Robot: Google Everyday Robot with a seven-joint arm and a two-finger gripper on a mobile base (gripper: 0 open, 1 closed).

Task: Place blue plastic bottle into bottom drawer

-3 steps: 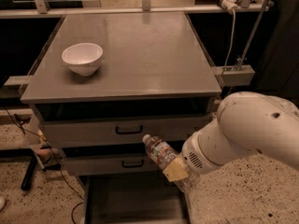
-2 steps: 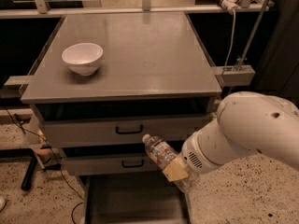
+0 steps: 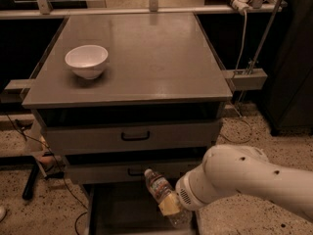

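The blue plastic bottle [image 3: 158, 185] is low in the frame, just right of centre. It leans with its white cap up and to the left and its base down and to the right. It is off the ground, above the open bottom drawer [image 3: 120, 210], whose dark flat inside shows beneath it at the lower edge.

The hand [image 3: 170, 207] is clamped round the bottle's lower half, with one yellowish pad lying across the clear plastic. The fat white arm [image 3: 244, 180] runs off to the lower right.

Above the bottle sit two closed drawers with black handles, the upper drawer [image 3: 135, 136] and the lower drawer [image 3: 128, 172]. On the grey table [image 3: 156, 53] a white bowl [image 3: 87, 60] stands at the upper left.
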